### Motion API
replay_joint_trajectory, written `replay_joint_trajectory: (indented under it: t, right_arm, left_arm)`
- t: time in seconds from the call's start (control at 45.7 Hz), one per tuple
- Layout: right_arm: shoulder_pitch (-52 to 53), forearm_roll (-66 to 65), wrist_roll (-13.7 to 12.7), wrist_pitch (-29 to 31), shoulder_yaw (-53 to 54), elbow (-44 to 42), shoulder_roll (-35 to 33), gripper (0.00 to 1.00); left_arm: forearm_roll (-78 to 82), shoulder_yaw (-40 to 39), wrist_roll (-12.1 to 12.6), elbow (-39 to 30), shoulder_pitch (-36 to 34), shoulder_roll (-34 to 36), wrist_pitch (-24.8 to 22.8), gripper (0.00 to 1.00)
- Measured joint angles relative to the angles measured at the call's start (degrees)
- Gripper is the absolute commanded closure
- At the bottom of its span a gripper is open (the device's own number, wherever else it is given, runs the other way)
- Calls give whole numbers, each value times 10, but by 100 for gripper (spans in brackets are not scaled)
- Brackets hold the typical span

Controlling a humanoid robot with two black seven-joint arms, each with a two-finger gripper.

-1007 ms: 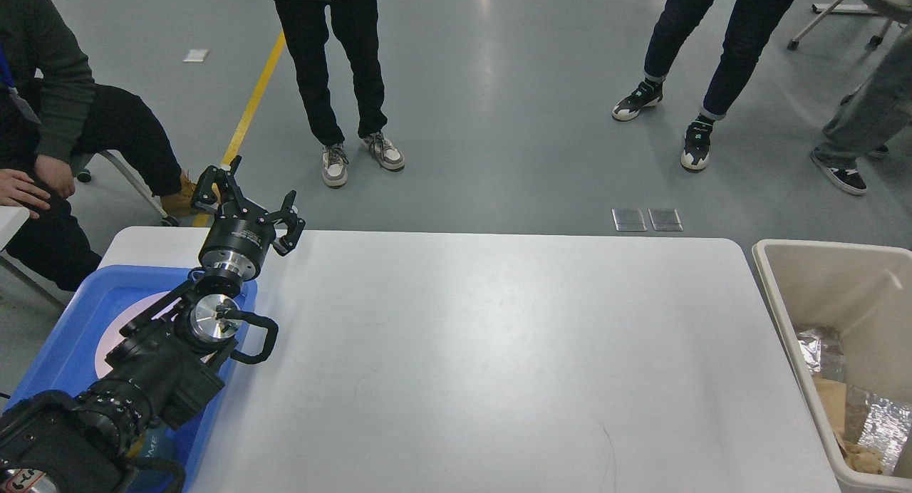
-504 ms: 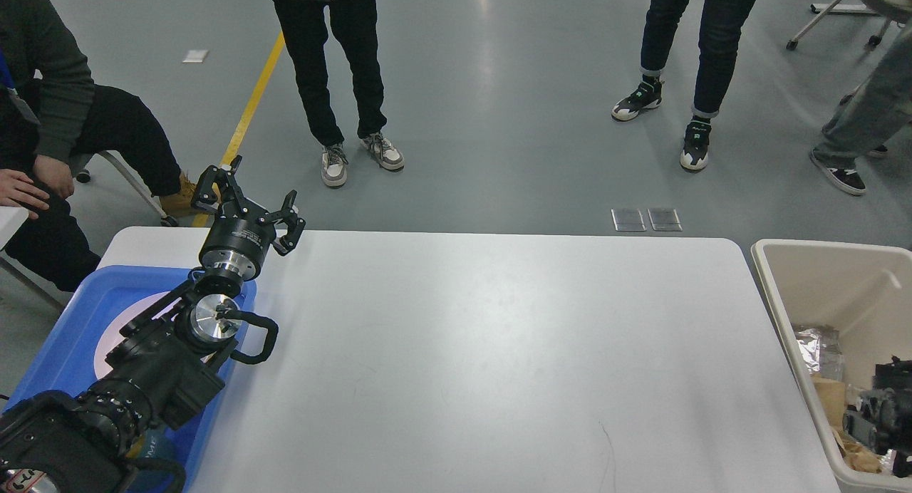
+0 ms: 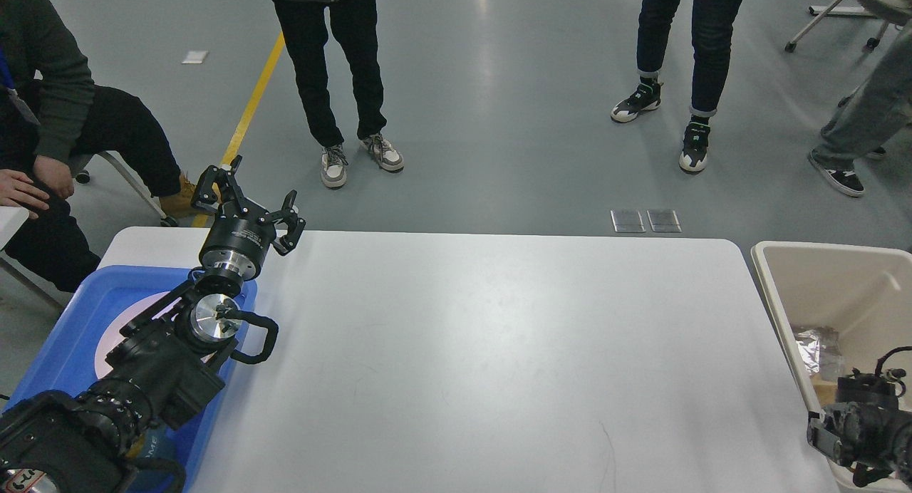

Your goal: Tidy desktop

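The desktop (image 3: 484, 350) is a large white tabletop with nothing lying on its bare surface. My left gripper (image 3: 251, 199) is open and empty, held above the table's far left edge, just beyond the blue tray (image 3: 57, 350). My right arm's end (image 3: 851, 429) shows at the lower right, dark and over the near part of the beige bin (image 3: 819, 279). Its fingers cannot be told apart.
The blue tray holds a pale round plate (image 3: 117, 329), mostly hidden by my left arm. The beige bin holds crumpled foil (image 3: 816, 347) and brown paper. Several people stand or sit on the grey floor beyond the table.
My right arm has come down into view at the lower right over the bin and moved left toward the table's edge. The left arm has not moved.
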Motion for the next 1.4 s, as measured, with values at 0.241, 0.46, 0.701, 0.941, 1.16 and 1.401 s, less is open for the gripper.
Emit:
replay_joint_trajectory:
  t: [0.241,0.46,0.701,0.941,1.16,1.401]
  right_arm:
    - [-2,3,0,-3,27,-5,-22,0]
    - [3,6,0,-2,40,-1,-53,0]
    - [41,8,0,6,46,24,-92,0]
    - [223,8,-2,49,34,148,-196,0]
    - [426,22,-5,238,34,170,-246,0]
    - [552,130,-6,352,101,164,-254,0]
  left_arm:
    - [0,0,0,0,0,0,0,4]
    - [0,0,0,0,0,0,0,4]
    - [0,0,0,0,0,0,0,4]
    - [0,0,0,0,0,0,0,4]
    - [0,0,0,0,0,0,0,4]
    - [0,0,0,0,0,0,0,4]
